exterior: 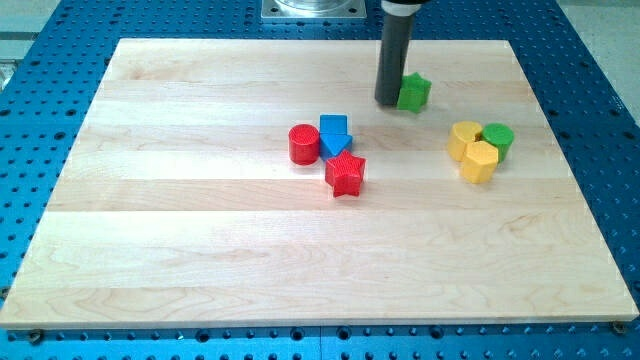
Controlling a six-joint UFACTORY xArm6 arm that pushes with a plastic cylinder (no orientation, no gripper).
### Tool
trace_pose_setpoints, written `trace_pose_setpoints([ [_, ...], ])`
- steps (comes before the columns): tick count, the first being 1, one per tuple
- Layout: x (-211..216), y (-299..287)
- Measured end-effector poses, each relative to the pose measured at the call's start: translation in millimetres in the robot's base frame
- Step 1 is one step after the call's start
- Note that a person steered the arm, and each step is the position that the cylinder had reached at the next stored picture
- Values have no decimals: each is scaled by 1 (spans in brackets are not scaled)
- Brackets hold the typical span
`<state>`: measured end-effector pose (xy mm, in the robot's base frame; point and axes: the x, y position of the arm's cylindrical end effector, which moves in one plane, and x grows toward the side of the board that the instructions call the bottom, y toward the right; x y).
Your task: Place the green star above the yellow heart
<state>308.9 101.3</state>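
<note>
The green star lies near the view's top, right of centre. My tip touches or almost touches its left side. The yellow heart lies lower and to the right of the star, in a tight cluster with a yellow hexagon below it and a green cylinder to its right. The star is above and left of the heart, with a gap between them.
A red cylinder, a blue block and a red star are grouped near the board's centre. The wooden board lies on a blue perforated table. The arm's base shows at the view's top.
</note>
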Motion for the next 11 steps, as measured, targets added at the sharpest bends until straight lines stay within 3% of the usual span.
trace_pose_setpoints([
  [1,-62,-18],
  [2,-47,-1],
  [3,19,3],
  [4,55,28],
  [5,17,-5],
  [6,-8,16],
  [7,-7,84],
  [9,66,100],
  [10,11,99],
  [11,-30,45],
])
